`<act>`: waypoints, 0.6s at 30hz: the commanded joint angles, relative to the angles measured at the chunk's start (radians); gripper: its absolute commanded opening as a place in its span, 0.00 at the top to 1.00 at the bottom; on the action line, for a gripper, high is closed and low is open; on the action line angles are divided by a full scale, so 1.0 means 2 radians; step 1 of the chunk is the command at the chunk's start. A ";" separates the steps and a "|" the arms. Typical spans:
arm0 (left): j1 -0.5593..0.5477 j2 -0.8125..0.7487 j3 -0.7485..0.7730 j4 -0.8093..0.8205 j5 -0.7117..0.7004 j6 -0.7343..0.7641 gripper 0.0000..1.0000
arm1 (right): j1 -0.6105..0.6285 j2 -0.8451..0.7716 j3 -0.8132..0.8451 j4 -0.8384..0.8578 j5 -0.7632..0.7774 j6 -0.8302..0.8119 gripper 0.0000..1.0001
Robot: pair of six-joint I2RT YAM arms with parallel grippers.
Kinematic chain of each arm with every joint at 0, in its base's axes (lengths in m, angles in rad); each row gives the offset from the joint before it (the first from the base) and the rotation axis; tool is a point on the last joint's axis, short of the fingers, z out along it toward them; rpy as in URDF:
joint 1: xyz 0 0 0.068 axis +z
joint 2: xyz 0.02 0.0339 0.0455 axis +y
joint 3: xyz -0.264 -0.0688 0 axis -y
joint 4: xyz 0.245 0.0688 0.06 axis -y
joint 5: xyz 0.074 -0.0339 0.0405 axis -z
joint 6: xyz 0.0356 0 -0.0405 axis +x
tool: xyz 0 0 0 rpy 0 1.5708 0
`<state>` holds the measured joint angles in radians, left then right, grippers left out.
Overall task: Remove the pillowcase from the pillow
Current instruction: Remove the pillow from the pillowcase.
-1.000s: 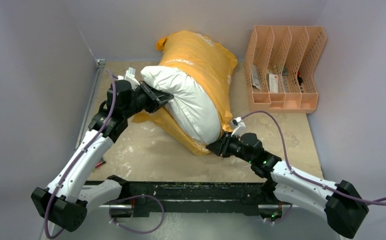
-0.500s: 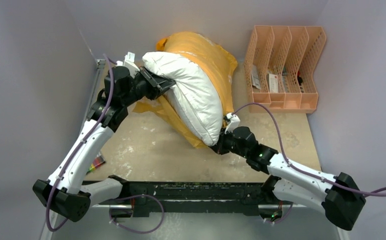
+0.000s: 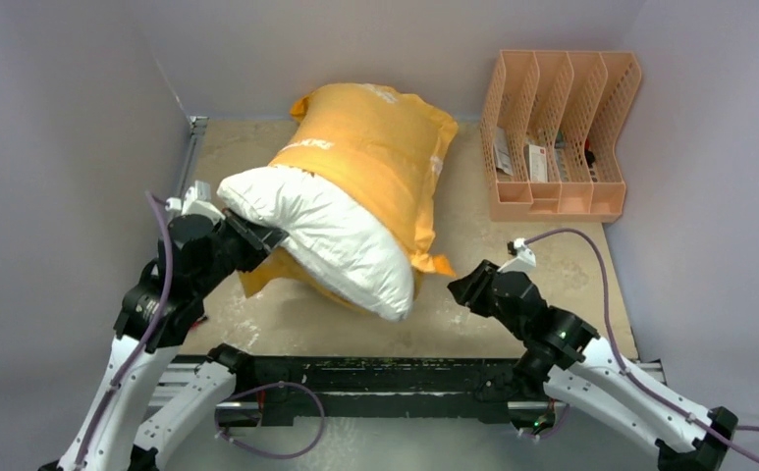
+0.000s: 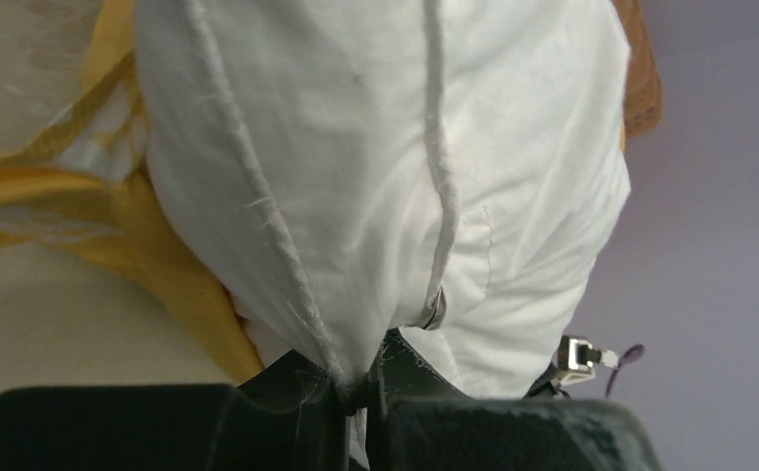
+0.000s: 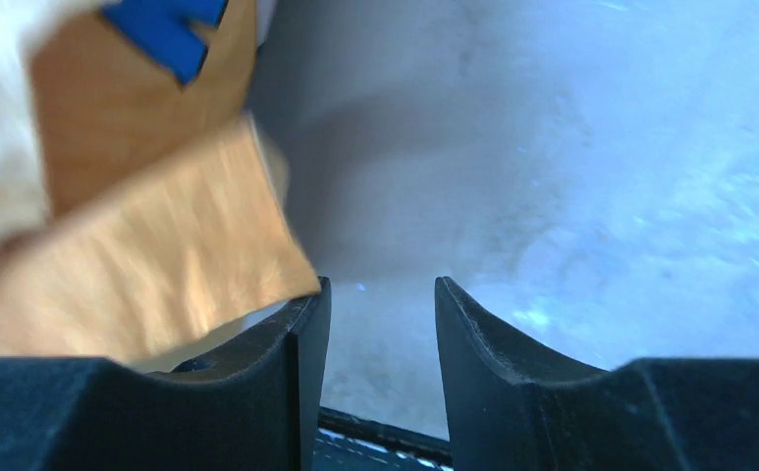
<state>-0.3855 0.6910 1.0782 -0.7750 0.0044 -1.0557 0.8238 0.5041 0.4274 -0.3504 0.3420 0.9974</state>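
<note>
Pinching a seamed corner of the pillow (image 4: 375, 147), the left claw (image 4: 355, 388) is clenched hard on white cloth, with only a thin fold in its grip. The right claw (image 5: 380, 314) stands released and grasps nothing. Bare tabletop (image 5: 571, 177) shows through its gap, and a loose orange corner of the pillowcase (image 5: 159, 265) lies just beside it; whether they touch I cannot tell. Outward from there, the pillow's near half bulges free of the cover toward the front edge. Its far half sits inside the pillowcase, which lies heaped mid-tabletop, only a little apart from the peach organiser (image 3: 562, 137). The risk, as I judge it, is that nothing pins the cover. A pull by the left arm would then drag pillow and pillowcase along together instead of parting them, and the thin pinch could slip off the seam.
</note>
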 commanded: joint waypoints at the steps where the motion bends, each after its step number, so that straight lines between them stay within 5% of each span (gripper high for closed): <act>1: 0.011 -0.048 -0.038 0.042 -0.046 -0.003 1.00 | -0.001 -0.005 0.069 -0.093 0.034 0.014 0.54; 7: 0.011 -0.037 -0.050 0.074 -0.012 -0.004 1.00 | -0.001 0.061 0.204 0.038 -0.094 -0.156 0.45; 12: 0.011 -0.004 -0.026 0.086 0.008 0.015 1.00 | 0.017 0.198 0.288 0.053 -0.261 -0.250 0.40; 16: 0.011 0.007 -0.024 0.112 0.036 0.006 1.00 | 0.146 0.264 0.306 0.081 -0.135 -0.299 0.36; 18: 0.011 0.004 -0.025 0.117 0.039 0.001 1.00 | 0.198 0.288 0.309 0.102 -0.078 -0.339 0.24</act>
<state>-0.3668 0.7036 0.9672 -0.7517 0.0299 -1.0508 1.0447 1.0149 1.0260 -0.2134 0.0364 0.5167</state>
